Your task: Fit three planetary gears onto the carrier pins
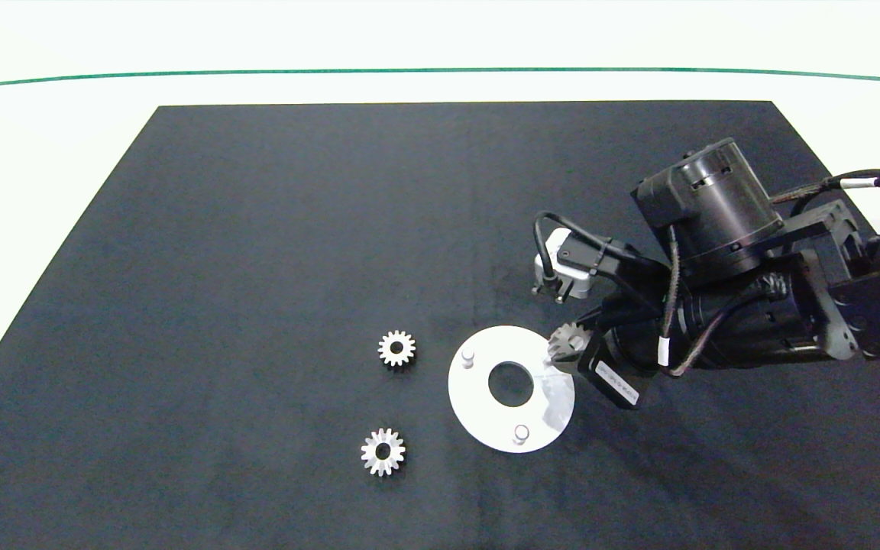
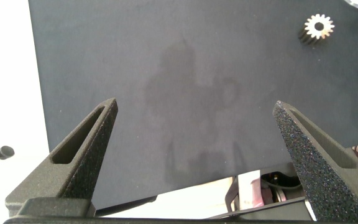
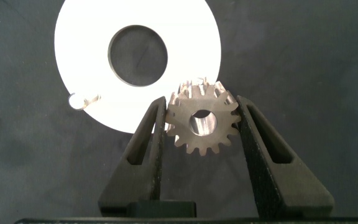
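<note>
Already the right pincer [image 3: 202, 124] was clamped on one planetary gear [image 3: 202, 122], hovering at the white disc's [image 1: 478, 416] rim over its nearest carrier pin; left pincer [image 2: 194, 134] gaped idle.

A small white rectangular label [image 1: 617, 384] sits on the dark right arm near its wrist, and it carries a line of tiny print that can't be read. No other text, brand, number or sign shows anywhere.

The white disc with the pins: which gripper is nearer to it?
Right. The right gripper holds one gear at the edge of the white disc. The left gripper is open over bare mat, away from the disc.
</note>
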Motion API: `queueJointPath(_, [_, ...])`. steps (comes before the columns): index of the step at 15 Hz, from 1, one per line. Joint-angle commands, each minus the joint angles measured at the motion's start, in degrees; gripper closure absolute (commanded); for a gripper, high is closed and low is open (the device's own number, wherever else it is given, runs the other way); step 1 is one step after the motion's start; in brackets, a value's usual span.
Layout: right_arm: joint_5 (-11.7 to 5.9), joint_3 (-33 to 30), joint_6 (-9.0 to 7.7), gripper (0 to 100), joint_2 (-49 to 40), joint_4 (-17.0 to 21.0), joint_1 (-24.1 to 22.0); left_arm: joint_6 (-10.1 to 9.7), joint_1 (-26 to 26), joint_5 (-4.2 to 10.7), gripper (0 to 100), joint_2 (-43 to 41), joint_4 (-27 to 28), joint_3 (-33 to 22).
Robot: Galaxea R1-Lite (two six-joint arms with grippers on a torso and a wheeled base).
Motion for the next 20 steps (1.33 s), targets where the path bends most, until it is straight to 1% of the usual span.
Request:
queueJointPath(1, [0.01, -0.03, -0.12, 81, 1.22, 0.12, -0.16, 0.1, 0.48, -0.05, 0, 0.09, 0.24, -0.35])
queueJointPath(9, [0.36, -2.57, -0.12, 81, 3.68, 0.03, -0.95, 0.1, 0.66, -0.05, 0, 0.44, 0.24, -1.49])
queueJointPath(20, [0.36, -2.22, -0.04, 81, 4.56, 0.12, -0.86, 0.18, 0.66, -0.05, 0, 0.44, 0.24, -1.93])
